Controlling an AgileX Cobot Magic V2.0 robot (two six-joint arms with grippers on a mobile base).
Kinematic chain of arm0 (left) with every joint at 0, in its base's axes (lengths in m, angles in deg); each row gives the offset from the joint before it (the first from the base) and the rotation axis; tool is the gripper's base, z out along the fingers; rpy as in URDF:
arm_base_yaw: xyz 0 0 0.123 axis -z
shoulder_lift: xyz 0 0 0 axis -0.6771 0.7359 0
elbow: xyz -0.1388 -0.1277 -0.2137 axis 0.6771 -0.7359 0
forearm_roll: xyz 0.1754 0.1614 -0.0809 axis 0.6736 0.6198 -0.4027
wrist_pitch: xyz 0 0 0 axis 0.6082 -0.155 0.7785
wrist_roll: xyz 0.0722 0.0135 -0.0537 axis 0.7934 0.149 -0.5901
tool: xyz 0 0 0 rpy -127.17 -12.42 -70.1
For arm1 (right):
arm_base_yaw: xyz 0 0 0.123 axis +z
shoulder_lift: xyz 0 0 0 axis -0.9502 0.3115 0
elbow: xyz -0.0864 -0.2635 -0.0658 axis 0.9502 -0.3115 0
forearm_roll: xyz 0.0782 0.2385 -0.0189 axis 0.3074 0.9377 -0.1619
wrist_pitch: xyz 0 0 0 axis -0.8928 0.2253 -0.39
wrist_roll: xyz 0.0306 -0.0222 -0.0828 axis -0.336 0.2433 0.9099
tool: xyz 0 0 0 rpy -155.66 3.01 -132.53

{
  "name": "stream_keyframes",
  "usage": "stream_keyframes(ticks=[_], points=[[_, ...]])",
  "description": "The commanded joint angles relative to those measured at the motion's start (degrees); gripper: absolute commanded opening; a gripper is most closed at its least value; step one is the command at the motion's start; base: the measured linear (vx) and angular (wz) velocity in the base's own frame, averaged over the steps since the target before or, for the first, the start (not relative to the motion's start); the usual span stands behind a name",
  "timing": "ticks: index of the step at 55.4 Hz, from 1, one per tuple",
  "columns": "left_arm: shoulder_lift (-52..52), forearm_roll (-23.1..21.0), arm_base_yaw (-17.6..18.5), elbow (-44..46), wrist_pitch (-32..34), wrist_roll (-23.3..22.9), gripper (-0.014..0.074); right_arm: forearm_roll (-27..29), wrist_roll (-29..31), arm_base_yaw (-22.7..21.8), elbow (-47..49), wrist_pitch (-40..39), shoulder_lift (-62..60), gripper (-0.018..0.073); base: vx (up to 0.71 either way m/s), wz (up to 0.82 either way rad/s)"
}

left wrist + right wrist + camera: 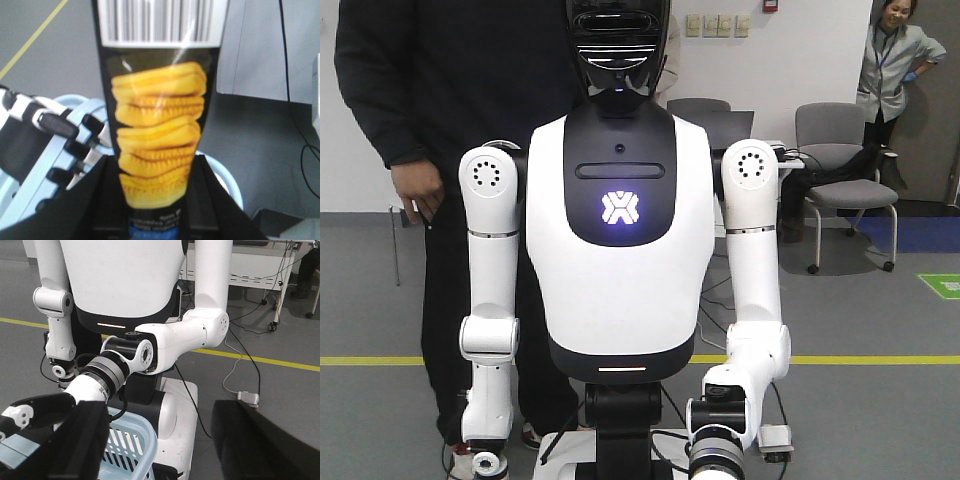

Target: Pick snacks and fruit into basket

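My left gripper (156, 161) is shut on a black crisp tube (159, 125) printed with stacked yellow crisps and a barcode. It holds the tube upright above a light-blue slatted basket (226, 176). The basket also shows in the right wrist view (136, 440), low at the left beside the robot's base. My right gripper (162, 409) is open and empty, its jaws wide apart above the floor next to the basket. My left arm (165, 342) reaches across toward the basket. The mint-green pouch, the dark-green fruit and the red fruits are out of view.
A person in dark clothes (430, 120) stands close behind the robot (618, 200). Another person (895, 60) stands at the back right by grey chairs (845, 170). Cables (240, 365) and a yellow floor line (270, 360) run across the grey floor.
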Motion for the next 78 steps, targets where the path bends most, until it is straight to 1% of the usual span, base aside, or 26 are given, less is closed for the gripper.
stream_keyframes(ticks=[1, 8, 13, 14, 20, 29, 36, 39, 43, 48, 52, 56, 62, 71, 78], points=[[-1.4, -0.7, 0.7, 2.0, 8.5, -0.2, 0.0027, 0.5, 0.2, -0.4, 1.7, -2.9, 0.1, 0.0498, 0.00, 0.00], [-0.3, -0.7, 0.7, 2.0, 8.6, -0.2, 0.0037, 0.5, 0.2, -0.4, 1.7, -2.9, 0.1, 0.0498, 0.00, 0.00], [0.7, -0.7, 0.7, 2.0, 8.6, -0.2, 0.0062, 0.5, 0.2, -0.4, 1.7, -2.9, 0.1, 0.0498, 0.00, 0.00], [1.4, -0.7, 0.7, 2.0, 8.6, -0.2, 0.0104, 0.5, 0.2, -0.4, 1.7, -2.9, 0.1, 0.0498, 0.00, 0.00], [2.8, -0.6, 0.7, 2.0, 8.6, -0.2, 0.0213, 0.5, 0.2, -0.4, 1.7, -2.9, 0.1, 0.0498, 0.00, 0.00], [3.8, -0.6, 0.7, 2.0, 8.6, -0.2, 0.0422, 0.5, 0.2, -0.4, 1.7, -2.9, 0.1, 0.0498, 0.00, 0.00], [3.8, -0.6, 0.7, 2.0, 10.0, -0.2, 0.0542, 0.5, 0.2, -0.4, 1.7, -2.7, 0.1, 0.0498, 0.00, 0.00], [3.8, -0.6, 0.7, 2.0, 10.9, -0.2, 0.0576, 0.5, 0.2, -0.4, 1.7, -2.3, 0.1, 0.0498, 0.00, 0.00], [3.2, -0.6, 0.7, 2.0, 11.7, -0.2, 0.0596, 0.5, 0.2, -0.4, 1.7, -1.8, 0.1, 0.0498, 0.00, 0.00], [1.5, -0.6, 0.6, 2.0, 13.7, -0.2, 0.0589, 0.5, 0.2, -0.4, 1.7, -1.5, 0.1, 0.0498, 0.00, 0.00], [-0.4, -0.6, -0.3, 2.0, 16.3, -0.2, 0.0579, 0.5, 0.2, -0.4, 1.7, -1.6, 0.1, 0.0498, 0.00, 0.00], [-2.8, -0.7, -2.4, 2.0, 17.9, -0.2, 0.0568, 0.5, 0.2, -0.4, 1.7, -1.6, 0.1, 0.0498, 0.00, 0.00], [-6.7, -0.7, -7.7, 2.0, 17.7, -0.2, 0.0548, 0.5, 0.2, -0.4, 1.7, -1.8, 0.1, 0.0498, 0.00, 0.00], [-11.3, -0.7, -17.1, 2.0, 17.1, -0.2, 0.0535, 0.5, 0.2, -0.4, 1.7, -1.8, 0.1, 0.0498, 0.00, 0.00], [-14.4, -0.7, -24.5, 2.0, 14.1, -0.2, 0.0535, 0.5, 0.2, -0.4, 1.7, -1.9, 0.1, 0.0498, 0.00, 0.00]])
